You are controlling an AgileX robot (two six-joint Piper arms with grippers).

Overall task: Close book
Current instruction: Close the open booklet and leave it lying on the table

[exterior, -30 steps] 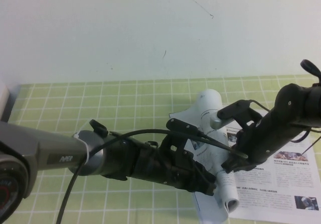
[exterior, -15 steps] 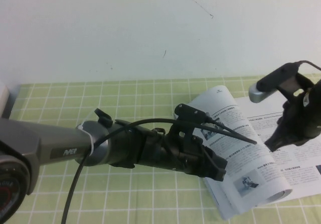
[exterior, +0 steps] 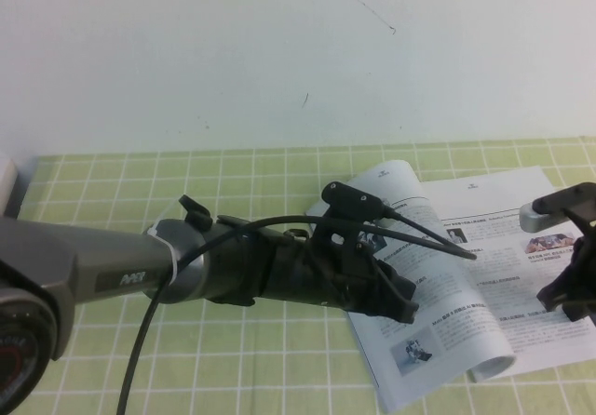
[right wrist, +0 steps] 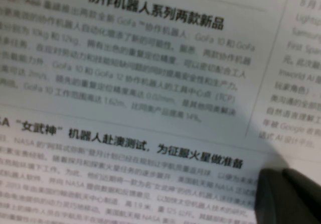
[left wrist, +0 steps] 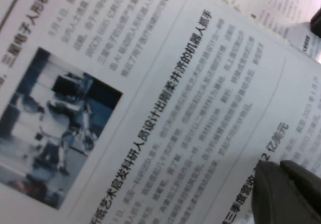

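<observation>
Lying open on the green checked tabletop, the white printed magazine curls at its left page. The left tool is over that page and the right tool over the right page; I cannot tell either tool's state.

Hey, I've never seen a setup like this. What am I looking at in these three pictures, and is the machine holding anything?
It is a robot with two arms, each ending in a claw. The wide picture comes from a camera raised on the robot's side, looking down at a green checked mat. An open magazine lies there, with one page bulging upward. The left claw is over that bulging page. The right claw is over the flat page at the far right. The other two pictures come from a camera on each wrist, so they show only close-up print. Whether either claw grips the paper cannot be seen.
</observation>
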